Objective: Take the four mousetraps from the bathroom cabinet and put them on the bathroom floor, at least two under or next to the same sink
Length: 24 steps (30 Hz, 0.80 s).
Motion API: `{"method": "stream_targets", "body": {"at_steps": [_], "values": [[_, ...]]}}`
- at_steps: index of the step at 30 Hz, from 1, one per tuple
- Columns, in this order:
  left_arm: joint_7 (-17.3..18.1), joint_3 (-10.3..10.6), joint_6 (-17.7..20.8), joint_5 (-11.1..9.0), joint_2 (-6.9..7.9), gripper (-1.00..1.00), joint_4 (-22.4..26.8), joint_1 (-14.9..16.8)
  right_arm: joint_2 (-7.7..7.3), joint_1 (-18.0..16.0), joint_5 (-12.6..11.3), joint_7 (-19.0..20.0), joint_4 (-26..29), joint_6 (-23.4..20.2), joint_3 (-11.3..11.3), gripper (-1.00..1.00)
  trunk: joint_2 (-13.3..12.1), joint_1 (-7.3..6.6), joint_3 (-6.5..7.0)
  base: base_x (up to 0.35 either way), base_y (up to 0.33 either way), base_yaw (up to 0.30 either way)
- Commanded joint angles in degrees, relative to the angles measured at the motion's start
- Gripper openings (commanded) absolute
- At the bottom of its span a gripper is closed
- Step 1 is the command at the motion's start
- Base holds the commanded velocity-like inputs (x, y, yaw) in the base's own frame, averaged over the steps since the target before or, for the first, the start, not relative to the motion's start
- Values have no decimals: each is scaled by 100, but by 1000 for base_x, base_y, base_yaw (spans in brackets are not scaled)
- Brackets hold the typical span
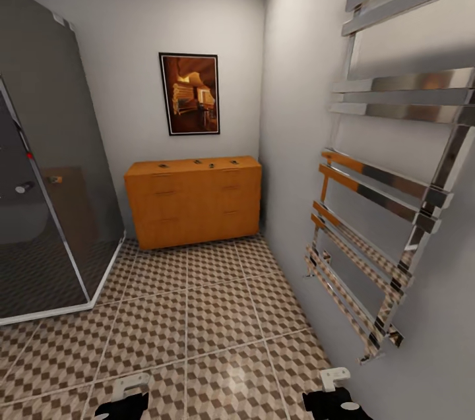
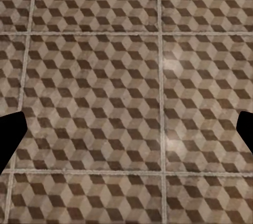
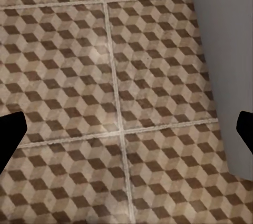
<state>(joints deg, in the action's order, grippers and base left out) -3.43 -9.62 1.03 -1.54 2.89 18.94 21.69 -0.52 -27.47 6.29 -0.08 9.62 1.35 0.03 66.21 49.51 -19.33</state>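
Looking down past our two claws, we see the left gripper (image 1: pixel 125 395) and the right gripper (image 1: pixel 333 393) both hanging low over the bathroom floor (image 1: pixel 218 314), each spread open with nothing between the fingers; the wrist views show only patterned tile beneath them, plus a strip of grey wall just beside the right one. Well ahead of both claws stands the cabinet (image 1: pixel 192 201) against the far wall, and on its flat top sit the mousetraps (image 1: pixel 212 163) as small dark specks, too small to count with certainty. To do this approach well, we judge we should roll straight forward, keep clear of the towel rail (image 1: pixel 382 209) by the right arm and the shower enclosure (image 1: pixel 53 163) by the left, and stop square to the cabinet.
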Motion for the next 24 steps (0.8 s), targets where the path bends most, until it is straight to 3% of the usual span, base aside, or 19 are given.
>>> {"method": "stream_targets", "body": {"at_steps": [1, 24], "values": [[-9, -5, 11, -16, -3, 100, 4, 2, -1, -4, 56, -1, -4, 14, -3, 100, -38, -23, 12, 0, 0, 22], [-9, -5, 13, -20, -17, 100, 4, 2, -1, -4, 56, 6, -4, 14, -3, 100, -960, -528, 425, 0, 0, 2]]}}
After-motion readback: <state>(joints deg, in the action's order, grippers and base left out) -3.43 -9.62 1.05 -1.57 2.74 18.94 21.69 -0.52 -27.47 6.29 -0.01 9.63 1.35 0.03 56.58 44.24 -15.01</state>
